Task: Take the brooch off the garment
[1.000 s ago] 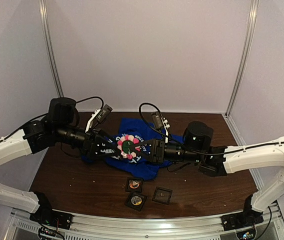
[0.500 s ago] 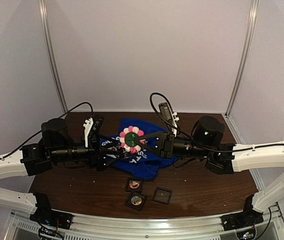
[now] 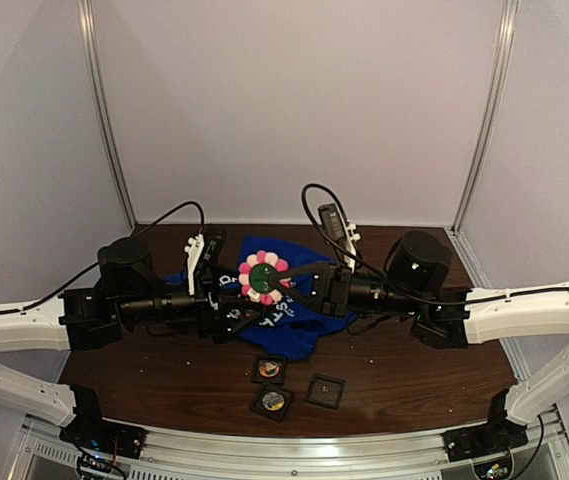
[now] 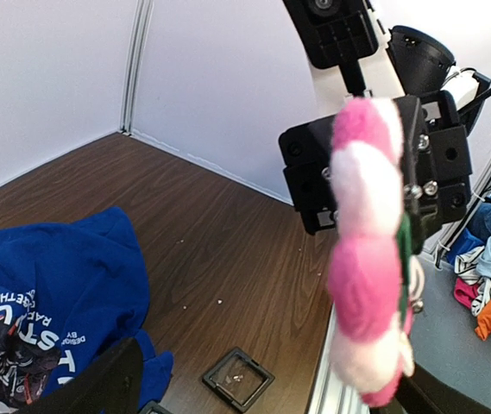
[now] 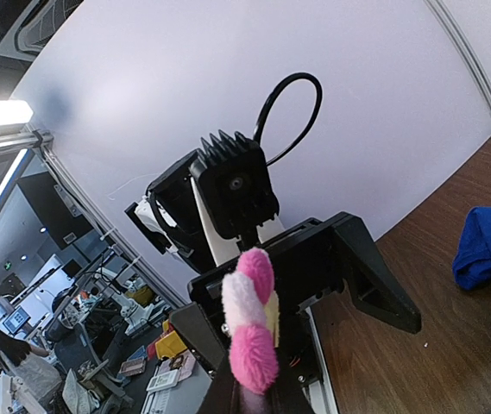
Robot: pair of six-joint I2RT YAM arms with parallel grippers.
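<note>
The brooch (image 3: 262,277) is a fluffy pink-and-white flower with a green centre. My right gripper (image 3: 282,284) is shut on it and holds it in the air above the garment (image 3: 299,322), a royal-blue T-shirt crumpled on the table. In the right wrist view the brooch (image 5: 254,332) stands edge-on between my fingers (image 5: 224,398). My left gripper (image 3: 236,304) hangs open just left of the brooch, touching nothing. From the left wrist the brooch (image 4: 366,259) is clear of the garment (image 4: 55,293), which lies crumpled below.
Three small black square cases (image 3: 269,369) (image 3: 273,401) (image 3: 325,389) lie on the brown table in front of the shirt; one case (image 4: 238,378) shows below my left gripper. A metal rail (image 3: 294,455) runs along the near edge. White walls close in the back and sides.
My right gripper has carried the brooch up and slightly toward the back, off the shirt. My left gripper has moved slightly to the right, toward the brooch.
</note>
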